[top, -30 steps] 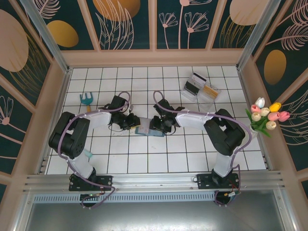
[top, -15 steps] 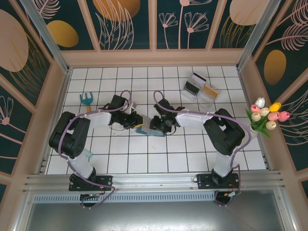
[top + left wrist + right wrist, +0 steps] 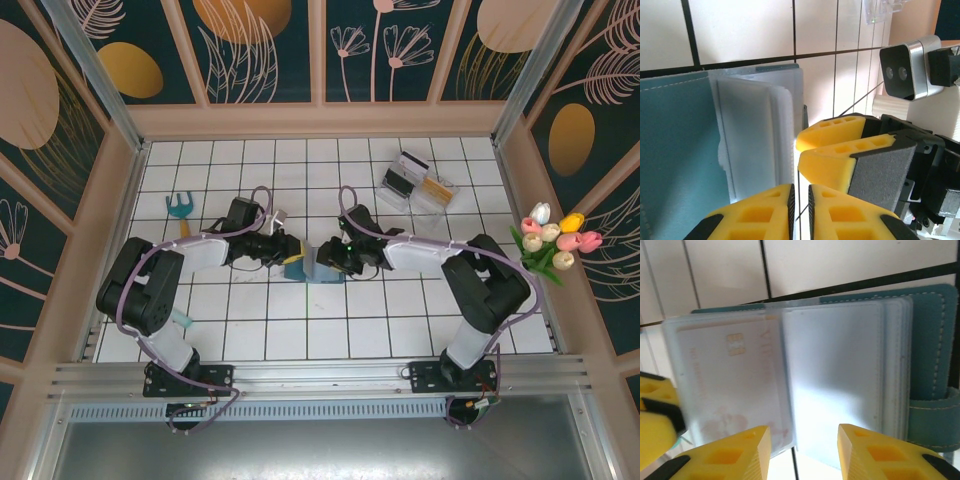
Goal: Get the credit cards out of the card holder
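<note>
Card holder sits mid-table, open, between both arms. Right gripper is released, its fingers straddling the clear sleeves. A sleeve covers the credit card. Left gripper is nearly closed, empty, above the holder's edge; view is poor. Beyond: teal fork left, clear tray far right.

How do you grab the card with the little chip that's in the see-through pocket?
Pinch the card by its outer edge, the one farthest from the card holder's spine, probably coming in sideways from that end. It is thin and flat, and its other end sits against the bound sleeves.
</note>
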Controlling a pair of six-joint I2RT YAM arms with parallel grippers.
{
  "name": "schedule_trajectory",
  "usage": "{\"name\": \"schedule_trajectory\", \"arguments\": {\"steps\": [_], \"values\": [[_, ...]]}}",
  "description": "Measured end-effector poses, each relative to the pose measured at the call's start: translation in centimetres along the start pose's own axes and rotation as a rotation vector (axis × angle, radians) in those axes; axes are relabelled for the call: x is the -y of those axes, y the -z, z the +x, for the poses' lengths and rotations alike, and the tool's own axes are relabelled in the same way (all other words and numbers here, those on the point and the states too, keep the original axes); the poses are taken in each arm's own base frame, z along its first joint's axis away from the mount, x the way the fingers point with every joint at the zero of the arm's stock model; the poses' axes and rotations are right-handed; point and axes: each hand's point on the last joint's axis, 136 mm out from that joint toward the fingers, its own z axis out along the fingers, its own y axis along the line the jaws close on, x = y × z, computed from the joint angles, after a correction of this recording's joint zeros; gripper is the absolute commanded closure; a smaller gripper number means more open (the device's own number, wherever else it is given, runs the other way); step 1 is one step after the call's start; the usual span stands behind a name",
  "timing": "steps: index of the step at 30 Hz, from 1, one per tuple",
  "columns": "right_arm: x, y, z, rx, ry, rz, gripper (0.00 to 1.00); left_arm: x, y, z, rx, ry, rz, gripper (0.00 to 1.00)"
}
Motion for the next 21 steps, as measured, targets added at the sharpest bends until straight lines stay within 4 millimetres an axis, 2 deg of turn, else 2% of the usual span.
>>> {"name": "schedule_trajectory", "arguments": {"steps": [11,15,17,21], "values": [[-2.6,0.6,-0.3,0.003,0.010,-0.146,0.58,0.4,-0.2,0.0,0.001,-0.011,0.012,0.82],[-2.5,0.5,-0.4,0.007,0.008,-0.142,0.58,0.4,-0.3,0.1,-0.005,-0.013,0.012,0.82],[-2.3,0.6,-0.5,0.015,0.006,-0.133,0.59,0.3,-0.3,0.1,-0.001,-0.012,0.005,0.78],[-1.4,0.5,-0.5,0.018,-0.006,-0.092,0.59,-1.3,-0.2,-0.2,0.028,0.012,-0.085,0.78]]}}
